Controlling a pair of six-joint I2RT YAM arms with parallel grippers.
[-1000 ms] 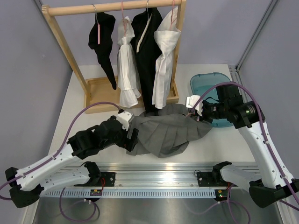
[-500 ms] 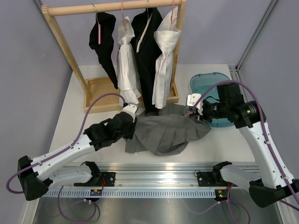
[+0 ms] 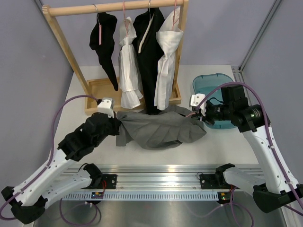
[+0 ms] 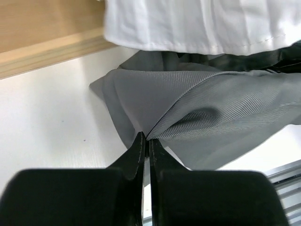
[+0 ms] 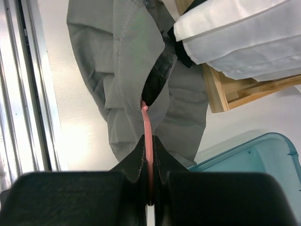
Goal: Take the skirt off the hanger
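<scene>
A grey pleated skirt [image 3: 158, 127] lies spread on the white table in front of the wooden rack. My left gripper [image 3: 116, 125] is shut on a fold at its left edge; the left wrist view shows the skirt [image 4: 207, 108] pinched between the closed left gripper [image 4: 146, 140]. At the skirt's right end my right gripper [image 3: 199, 115] is shut on the pink hanger [image 5: 147, 127], whose thin rod runs into the skirt's [image 5: 127, 66] waist opening. Most of the hanger is hidden inside the cloth.
A wooden clothes rack [image 3: 100, 90] stands at the back with black and white garments [image 3: 142, 52] hanging on it, their hems reaching the skirt. A teal lid-like tray [image 3: 210, 87] lies at the right. A metal rail [image 3: 156, 182] runs along the near edge.
My left gripper has closed on the skirt's left edge and pulled it left and toward the rack, stretching the cloth. The right gripper keeps holding the hanger in place.
</scene>
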